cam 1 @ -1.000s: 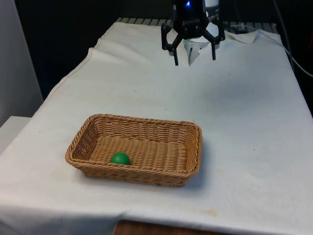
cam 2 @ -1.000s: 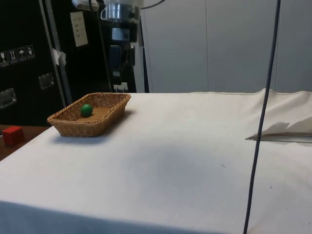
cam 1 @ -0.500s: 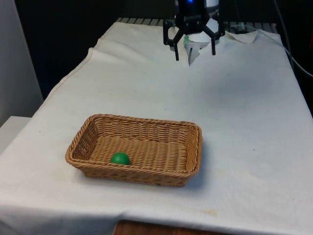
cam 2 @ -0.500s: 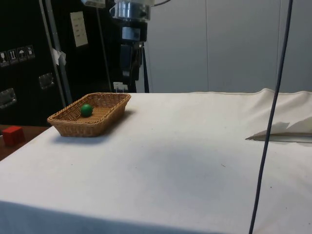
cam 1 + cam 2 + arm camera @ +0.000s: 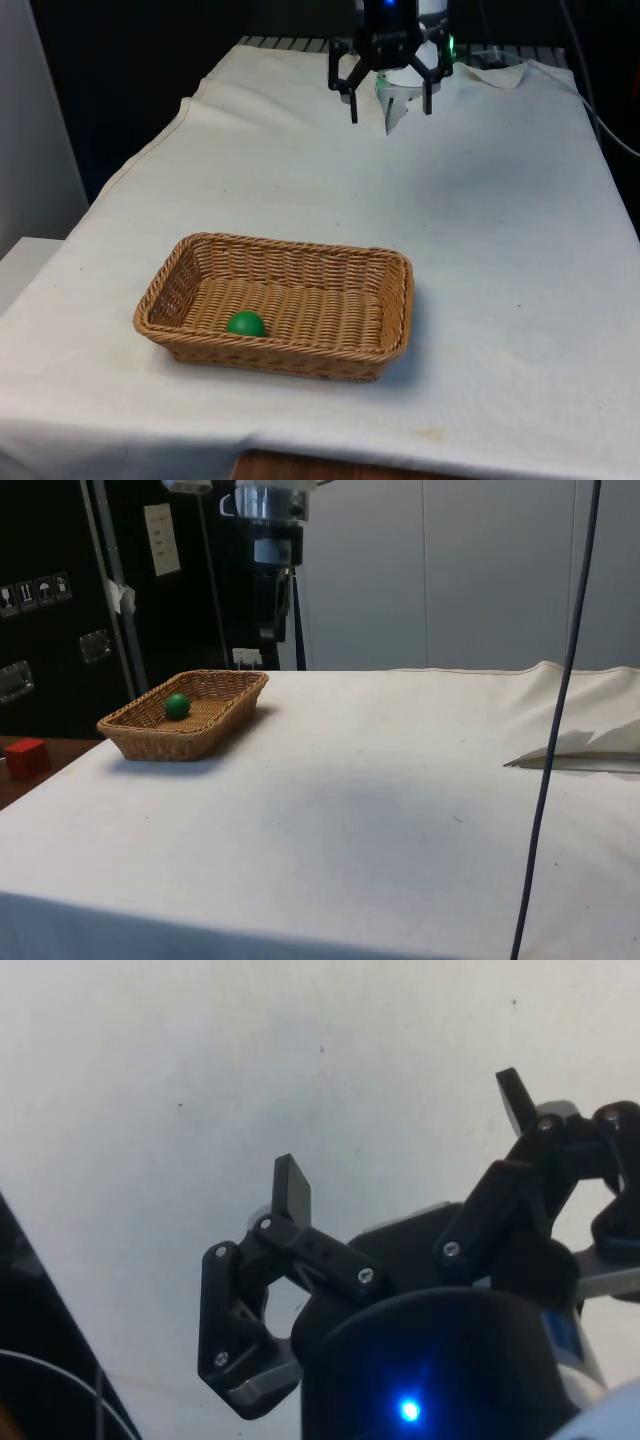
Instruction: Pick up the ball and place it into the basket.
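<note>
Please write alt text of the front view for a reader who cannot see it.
A green ball lies inside a brown wicker basket on a table under a white cloth. The black gripper hangs above the table's far end, jaws open and holding nothing, well apart from the basket.

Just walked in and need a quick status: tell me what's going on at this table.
Nothing is being handled at this moment. The green ball lies inside the wicker basket, near its front wall in the front view. The pincer is open and empty, raised above the white cloth at the table's far end, well away from the basket. The placing looks done.
</note>
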Tool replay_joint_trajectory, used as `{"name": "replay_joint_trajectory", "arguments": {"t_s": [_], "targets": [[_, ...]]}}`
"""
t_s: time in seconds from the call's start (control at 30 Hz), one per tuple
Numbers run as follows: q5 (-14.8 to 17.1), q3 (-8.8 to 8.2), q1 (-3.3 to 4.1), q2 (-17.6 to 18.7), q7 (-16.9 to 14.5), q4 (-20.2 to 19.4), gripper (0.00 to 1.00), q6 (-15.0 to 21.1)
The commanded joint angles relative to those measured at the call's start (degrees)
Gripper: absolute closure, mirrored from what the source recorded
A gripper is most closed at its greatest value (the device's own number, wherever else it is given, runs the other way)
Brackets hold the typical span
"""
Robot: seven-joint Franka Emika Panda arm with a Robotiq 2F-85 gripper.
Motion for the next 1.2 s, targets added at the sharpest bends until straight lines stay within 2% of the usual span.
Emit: {"name": "replay_joint_trajectory", "arguments": {"t_s": [0.0,0.13,0.17,0.2,0.37,0.4,0.43,0.47,0.67,0.7,0.73,0.77,0.9,1.03,1.07,1.17], "targets": [[-1.15,-0.23,0.17,-0.29,0.0,-0.52,0.0,0.92],[-1.95,-0.29,0.11,-0.46,-0.86,-0.74,0.0,1.32],[-0.92,-0.06,-0.06,-0.06,-1.2,-0.23,0.0,0.46],[-2.35,-0.34,0.17,-0.8,-1.15,-0.92,0.0,1.38],[-4.64,-0.34,0.17,-3.15,-0.8,-1.78,0.0,0.74],[-4.64,-0.34,0.17,-3.15,-0.8,-1.78,0.0,0.74],[-3.32,0.0,-0.11,-2.81,-1.72,-1.49,0.0,0.46],[-5.16,-0.29,0.17,-3.72,-0.69,-2.01,0.0,0.57],[-9.63,-0.06,-0.11,-7.96,0.17,-4.18,0.0,0.11],[-10.08,0.0,-0.11,-8.31,0.17,-4.35,0.0,0.11],[-8.71,0.06,-0.11,-8.25,-0.63,-4.3,0.0,0.0],[-10.54,0.0,-0.11,-8.65,0.17,-4.53,0.0,0.17],[-12.38,0.17,-0.06,-9.74,0.06,-5.04,0.0,0.23],[-11.86,0.4,-0.11,-9.97,-0.69,-5.04,0.0,0.0],[-13.46,0.52,-0.11,-10.31,0.0,-5.33,0.0,0.29],[-14.27,0.92,-0.06,-10.71,0.0,-5.56,0.0,0.34]]}}
